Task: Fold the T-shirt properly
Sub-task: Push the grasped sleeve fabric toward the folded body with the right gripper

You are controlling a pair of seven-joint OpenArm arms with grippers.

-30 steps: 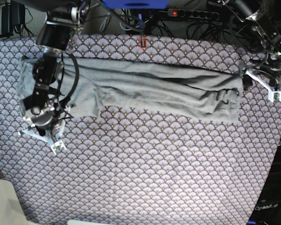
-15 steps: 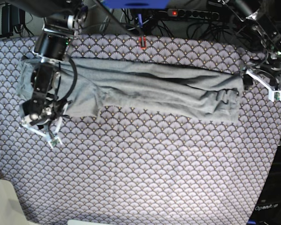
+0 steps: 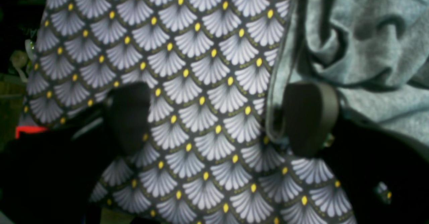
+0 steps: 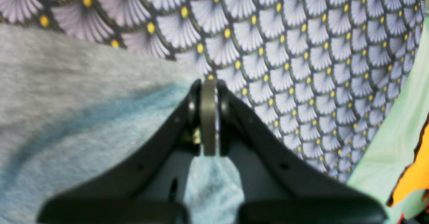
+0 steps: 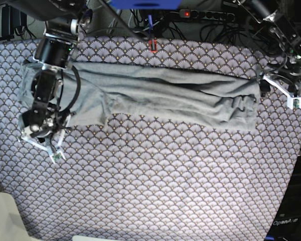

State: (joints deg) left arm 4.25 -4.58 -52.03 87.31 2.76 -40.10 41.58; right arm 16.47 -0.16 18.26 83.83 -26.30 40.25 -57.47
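Scallop-patterned tabletop (image 5: 155, 181), T-shirt (image 5: 155, 90) stretched in a long band across its far half, mid-fold.
Right end effector (image 4: 209, 116) clamped fully together at the shirt's near corner, grey knit directly beneath and behind its tips, though whether any fabric is pinched cannot be told. Left end effector (image 3: 219, 116) spread wide over bare cloth, shirt hem just beside one pad (image 3: 308, 116), holding nothing. Probably gathering the two ends for a crosswise fold; next calls for closing on that hem.
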